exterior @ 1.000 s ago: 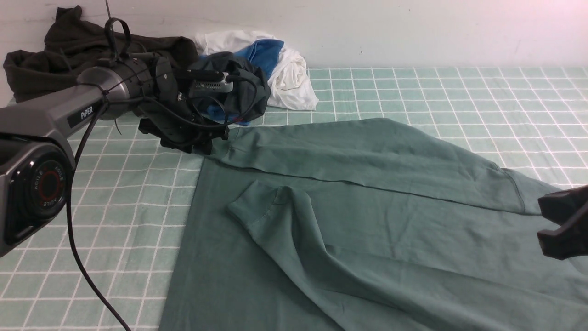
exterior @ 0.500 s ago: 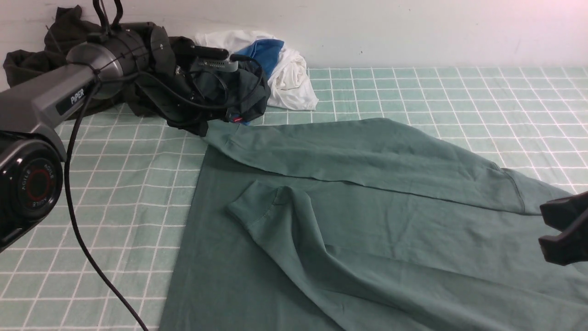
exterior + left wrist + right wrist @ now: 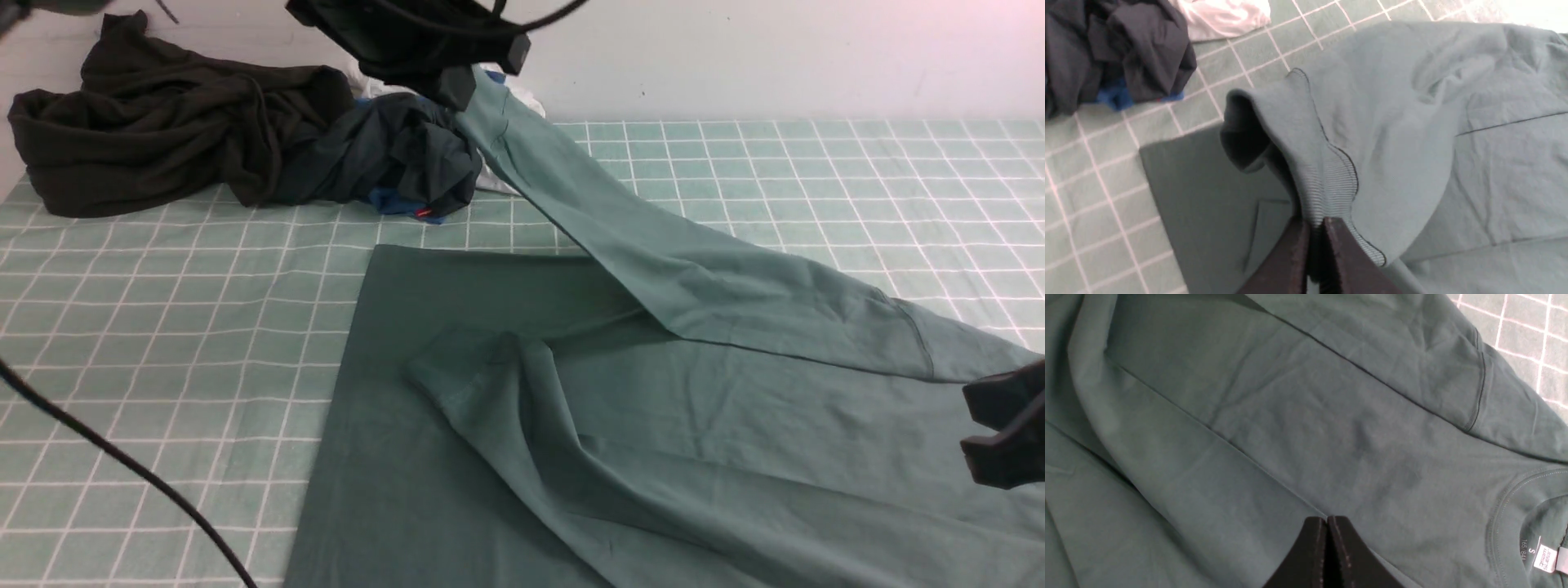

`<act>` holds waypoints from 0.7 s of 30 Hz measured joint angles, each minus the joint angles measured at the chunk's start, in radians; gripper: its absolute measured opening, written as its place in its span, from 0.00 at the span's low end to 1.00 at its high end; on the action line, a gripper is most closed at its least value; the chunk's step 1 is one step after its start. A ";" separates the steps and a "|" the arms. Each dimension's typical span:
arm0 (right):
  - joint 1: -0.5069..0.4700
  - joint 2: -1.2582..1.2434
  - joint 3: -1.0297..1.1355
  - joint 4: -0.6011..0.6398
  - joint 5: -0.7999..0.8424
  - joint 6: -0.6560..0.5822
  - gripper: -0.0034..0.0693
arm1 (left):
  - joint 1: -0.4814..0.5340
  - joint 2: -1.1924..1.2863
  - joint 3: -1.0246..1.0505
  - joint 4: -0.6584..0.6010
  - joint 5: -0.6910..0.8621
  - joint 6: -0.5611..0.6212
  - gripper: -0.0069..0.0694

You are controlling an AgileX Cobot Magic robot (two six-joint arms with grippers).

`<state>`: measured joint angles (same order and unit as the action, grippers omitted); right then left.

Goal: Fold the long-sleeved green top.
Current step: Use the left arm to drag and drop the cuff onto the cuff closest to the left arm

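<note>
The green long-sleeved top lies spread over the grid-patterned cloth, its body reaching from the middle of the front view to the near edge and out toward 4 o'clock. One sleeve is folded inward, its cuff end lying on the body a little toward 9 o'clock of the centre. The other sleeve slants up from about 4 o'clock to 11 o'clock, its cuff end raised clear of the cloth.

At that raised end is the left gripper, fingertips pressed together with the cuff pinched between them; the rest of the top hangs or lies below the claw, toward 5 and 6 o'clock. The right gripper is shut with nothing between its tips, above the body of the top; the front view shows it at 4 o'clock.

Farther out, toward 11 o'clock, sit a dark olive-black garment and a dark teal-grey garment, with a white cloth just beside the latter.
</note>
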<state>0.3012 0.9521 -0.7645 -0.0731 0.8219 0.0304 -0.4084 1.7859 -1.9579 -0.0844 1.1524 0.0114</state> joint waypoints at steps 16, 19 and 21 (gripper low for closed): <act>0.000 -0.067 0.001 0.027 0.062 0.000 0.03 | 0.000 -0.274 1.123 0.024 -0.412 -0.109 0.22; 0.000 -0.067 0.001 0.027 0.092 -0.004 0.03 | 0.000 -0.277 1.152 0.024 -0.418 -0.084 0.36; 0.000 -0.067 0.000 0.032 0.128 -0.016 0.03 | 0.000 -0.285 1.152 0.024 -0.416 -0.059 0.45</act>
<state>0.3012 0.8856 -0.7643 -0.0412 0.9502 0.0145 -0.4083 1.5012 -0.8056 -0.0608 0.7363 -0.0473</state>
